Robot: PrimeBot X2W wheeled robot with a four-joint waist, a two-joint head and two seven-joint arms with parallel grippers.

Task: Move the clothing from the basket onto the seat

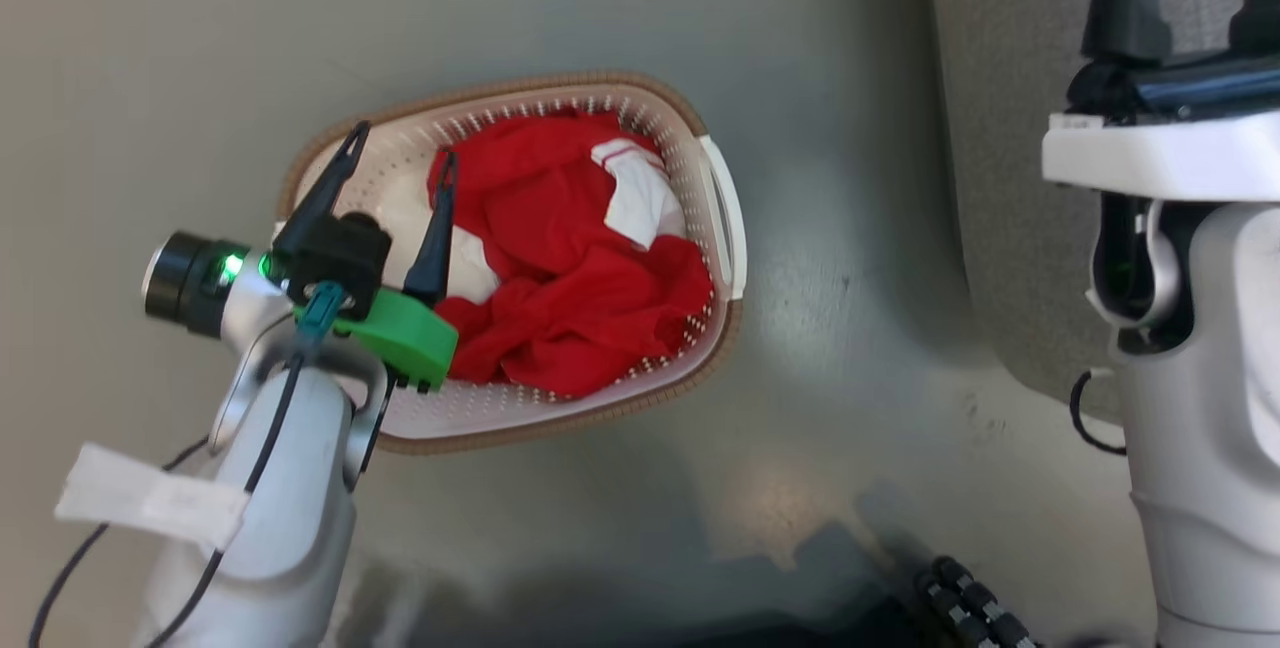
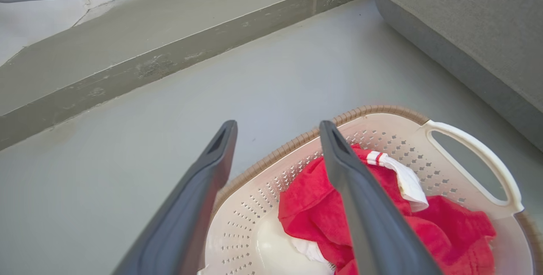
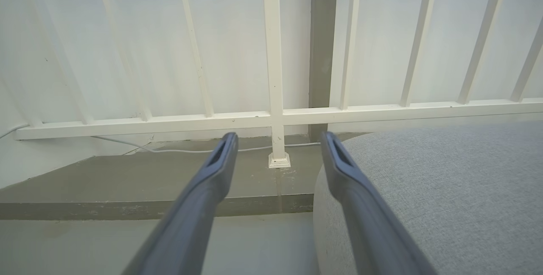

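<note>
The cream basket (image 1: 722, 208) with a brown rim sits on the grey floor and holds the red clothing (image 1: 570, 268), which has white panels and striped trim. My left gripper (image 1: 400, 146) hovers open over the basket's left part, with nothing between its fingers. From the left wrist, the basket (image 2: 471, 147) and the clothing (image 2: 309, 207) lie just below the spread fingers. The grey seat (image 1: 1010, 158) runs down the right side. My right gripper (image 3: 278, 139) stands open and empty beside the seat (image 3: 445, 190), above its edge.
A raised concrete step (image 2: 169, 54) with a white cable runs along the far floor. A white railing (image 3: 273, 71) stands behind the seat. Black ribbed cabling (image 1: 970, 598) lies at the bottom right of the head view. Bare floor lies between basket and seat.
</note>
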